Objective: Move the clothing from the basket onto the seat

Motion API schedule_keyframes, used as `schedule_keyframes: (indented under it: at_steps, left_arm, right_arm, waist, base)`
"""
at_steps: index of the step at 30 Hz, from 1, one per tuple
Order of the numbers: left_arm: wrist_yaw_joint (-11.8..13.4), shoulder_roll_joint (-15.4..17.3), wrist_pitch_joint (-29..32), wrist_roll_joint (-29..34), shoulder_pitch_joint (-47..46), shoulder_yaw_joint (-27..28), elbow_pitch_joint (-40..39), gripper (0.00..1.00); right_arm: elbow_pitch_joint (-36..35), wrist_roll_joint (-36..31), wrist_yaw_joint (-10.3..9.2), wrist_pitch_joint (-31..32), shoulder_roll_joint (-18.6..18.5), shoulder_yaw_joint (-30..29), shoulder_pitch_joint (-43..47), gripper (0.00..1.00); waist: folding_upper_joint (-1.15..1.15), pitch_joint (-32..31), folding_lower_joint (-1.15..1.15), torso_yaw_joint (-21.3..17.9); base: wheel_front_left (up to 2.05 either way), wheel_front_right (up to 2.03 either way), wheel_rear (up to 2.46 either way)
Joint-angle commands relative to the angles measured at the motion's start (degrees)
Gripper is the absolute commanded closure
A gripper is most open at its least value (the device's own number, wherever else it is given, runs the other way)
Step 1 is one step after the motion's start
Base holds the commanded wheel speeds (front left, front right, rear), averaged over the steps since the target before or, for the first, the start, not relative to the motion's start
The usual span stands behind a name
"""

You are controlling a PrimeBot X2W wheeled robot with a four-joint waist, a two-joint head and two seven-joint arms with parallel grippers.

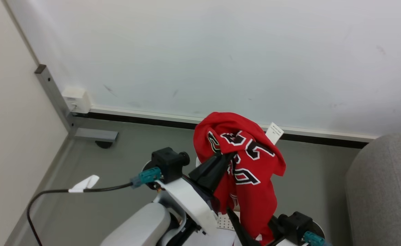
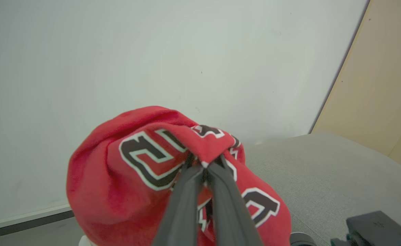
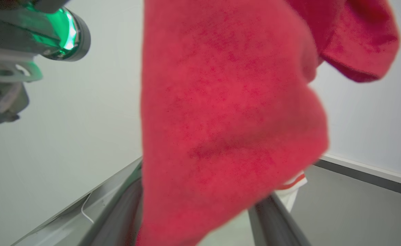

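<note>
A grey floor (image 1: 118, 164) meets a white wall (image 1: 220, 51). Left of the grey seat (image 1: 384, 191), the red lettered clothing (image 1: 255, 184) hangs lengthwise downward, pinched in the closed left tool (image 2: 203, 164). The right tool (image 3: 200, 191) stands wide open around its hem.

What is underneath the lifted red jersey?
A patch of the perforated basket and the right gripper, jaws open around the hanging cloth. The jersey hides the rest of the basket.

Head camera looks down from above; wrist cameras sit close to the clothing (image 1: 255, 191) all three share
</note>
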Motion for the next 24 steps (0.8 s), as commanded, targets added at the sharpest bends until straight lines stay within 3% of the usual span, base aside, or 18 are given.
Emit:
schedule_keyframes:
  at_steps: [1, 3, 4, 5, 6, 13, 24]
  left_arm:
    - [-0.35, -0.5, 0.35, 0.32, 0.95, -0.63, -0.4, 1.0]
    - [-0.47, -1.06, 0.82, 0.04, 1.43, -1.51, -0.85, 1.0]
    - [-0.41, -1.24, 0.96, -0.12, 1.59, -1.85, -0.98, 1.0]
    - [-0.33, -1.35, 1.14, -0.16, 1.68, -2.02, -1.05, 1.0]
    - [-0.23, -1.45, 1.26, -0.26, 1.82, -2.19, -1.05, 1.0]
    - [0.31, -1.2, 0.99, -0.87, 2.25, -1.95, -0.15, 1.0]
    - [0.48, -0.03, 0.28, -1.8, 1.65, -0.72, 0.46, 1.0]
  right_arm:
    - [1.11, 0.22, -0.12, 0.04, -0.22, -0.88, -1.15, 0.0]
    - [1.75, -0.3, -0.12, 0.04, -0.17, -2.28, -1.36, 0.0]
    - [2.08, -0.51, -0.12, 0.04, -0.18, -3.09, -1.35, 0.52]
    - [2.21, -0.81, -0.12, 0.04, -0.19, -3.78, -1.4, 0.82]
    - [2.11, -1.05, -0.12, 0.04, -0.16, -4.4, -1.37, 1.0]
    - [0.66, -2.48, -0.12, 0.05, -0.2, -6.65, 0.08, 1.0]
    - [-1.64, -3.48, -0.12, 0.05, -0.2, -7.58, 0.67, 1.0]
  waist:
    - [0.0, -0.86, 0.0, 2.41]
    - [0.0, -1.2, 0.0, 3.76]
    - [0.0, -1.36, 0.0, 4.33]
    - [0.0, -1.49, 0.0, 4.84]
    - [0.0, -1.6, 0.0, 5.24]
    - [0.0, -1.99, 0.0, 6.39]
    - [0.0, -1.09, 0.0, 4.9]
  base:
    - [0.0, 0.0, 0.0]
    - [0.0, 0.0, 0.0]
    - [0.0, 0.0, 0.0]
    - [0.0, 0.0, 0.0]
    - [0.0, 0.0, 0.0]
    - [0.0, 0.0, 0.0]
    - [0.0, 0.0, 0.0]
